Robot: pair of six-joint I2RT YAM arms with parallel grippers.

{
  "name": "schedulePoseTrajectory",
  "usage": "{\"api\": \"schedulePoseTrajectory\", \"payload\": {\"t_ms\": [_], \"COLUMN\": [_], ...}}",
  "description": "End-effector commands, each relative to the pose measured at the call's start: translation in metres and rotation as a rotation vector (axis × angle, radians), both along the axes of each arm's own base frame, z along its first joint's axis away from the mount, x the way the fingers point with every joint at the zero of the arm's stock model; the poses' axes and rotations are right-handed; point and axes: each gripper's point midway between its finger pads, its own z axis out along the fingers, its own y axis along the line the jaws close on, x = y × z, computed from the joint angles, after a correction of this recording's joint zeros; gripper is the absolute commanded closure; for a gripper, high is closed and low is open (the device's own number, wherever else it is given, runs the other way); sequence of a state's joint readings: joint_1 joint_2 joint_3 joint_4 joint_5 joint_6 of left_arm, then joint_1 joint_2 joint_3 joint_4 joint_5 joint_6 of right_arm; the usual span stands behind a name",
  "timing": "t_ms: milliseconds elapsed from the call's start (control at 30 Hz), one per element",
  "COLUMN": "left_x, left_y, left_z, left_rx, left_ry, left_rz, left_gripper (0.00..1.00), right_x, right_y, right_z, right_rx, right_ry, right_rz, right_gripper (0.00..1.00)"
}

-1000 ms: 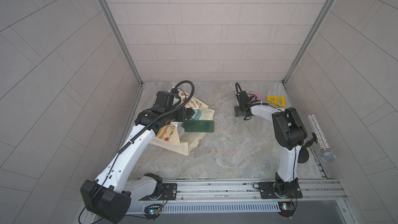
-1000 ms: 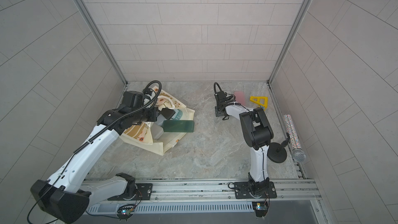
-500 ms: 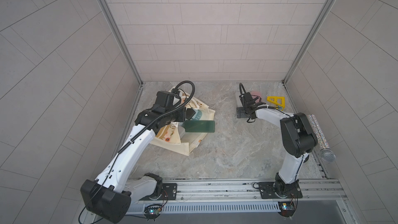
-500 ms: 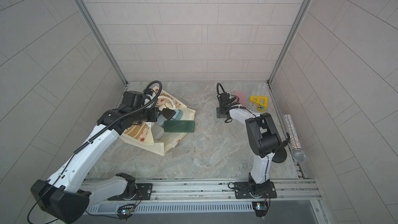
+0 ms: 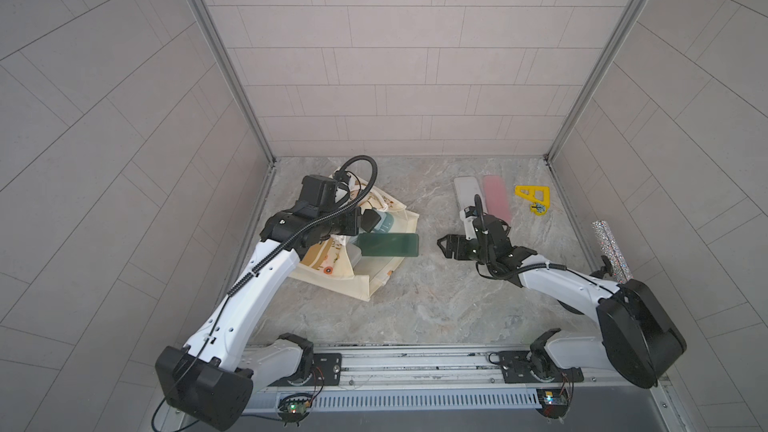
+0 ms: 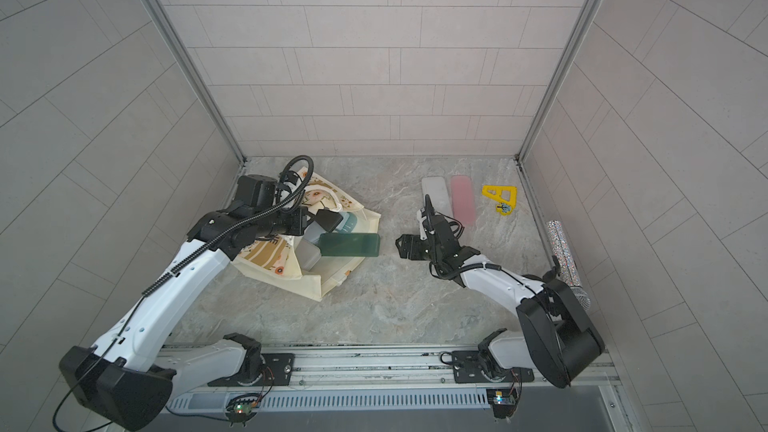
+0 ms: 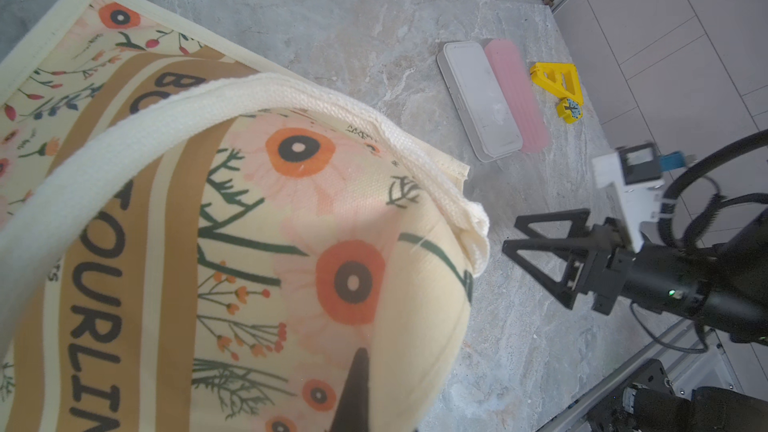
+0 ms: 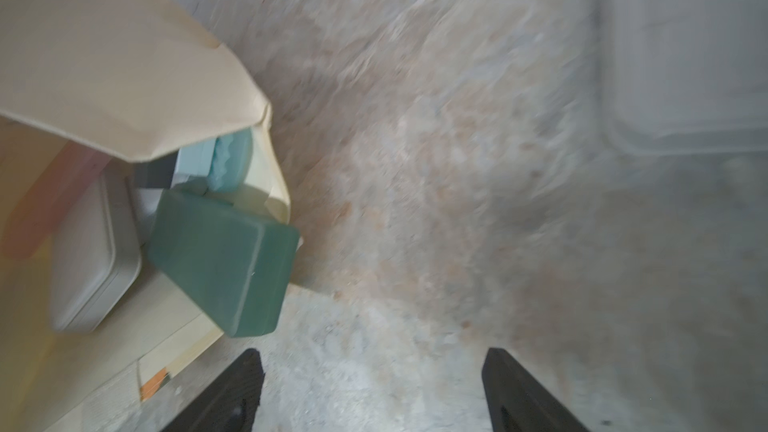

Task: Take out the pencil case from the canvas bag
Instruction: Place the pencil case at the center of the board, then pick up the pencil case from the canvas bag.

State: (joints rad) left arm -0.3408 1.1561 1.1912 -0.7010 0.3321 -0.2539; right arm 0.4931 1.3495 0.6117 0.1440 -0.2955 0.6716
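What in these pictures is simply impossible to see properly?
- Left tool: where it pinches the canvas bag is too small in both top views; left wrist view shows one dark tip only.
- Deeper bag contents: raised flap hides them; right wrist view is blurred.
- Bag lettering: handle and picture edge cut it, left wrist view.
- Right tool: right wrist view's edge crops it.

Grey tiled walls [image 5: 395,76] enclose a marbled stone floor [image 5: 436,305].
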Motion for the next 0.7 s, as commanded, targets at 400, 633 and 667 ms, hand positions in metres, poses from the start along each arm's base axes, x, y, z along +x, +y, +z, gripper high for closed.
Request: {"api": "schedulePoseTrajectory", "payload": {"t_ms": [400,633,667], "left_x": [-0.008,-0.005,-0.004], "left_y": [-0.018,-0.018,-0.018], "left_z": [0.046,0.042,0.041], "left_rx": [-0.121,-0.109,-0.106], "left_ry": [-0.150,-0.143,-0.143], "left_rz": [-0.080,-0.080,-0.079], "left_gripper": [1.00,1.00,1.00], "right_x": [0.007,0.000,-0.001], "right_y": [0.074,0.079,0.080], "right_z": [-0.016,-0.023,-0.023], "right_rx": [0.515,0.510,0.503], "right_ry": [0.142,0.161,0.162], "right_rz": [0.027,0.033,0.036], "right_gripper": [0.20,0.23,0.23]}}
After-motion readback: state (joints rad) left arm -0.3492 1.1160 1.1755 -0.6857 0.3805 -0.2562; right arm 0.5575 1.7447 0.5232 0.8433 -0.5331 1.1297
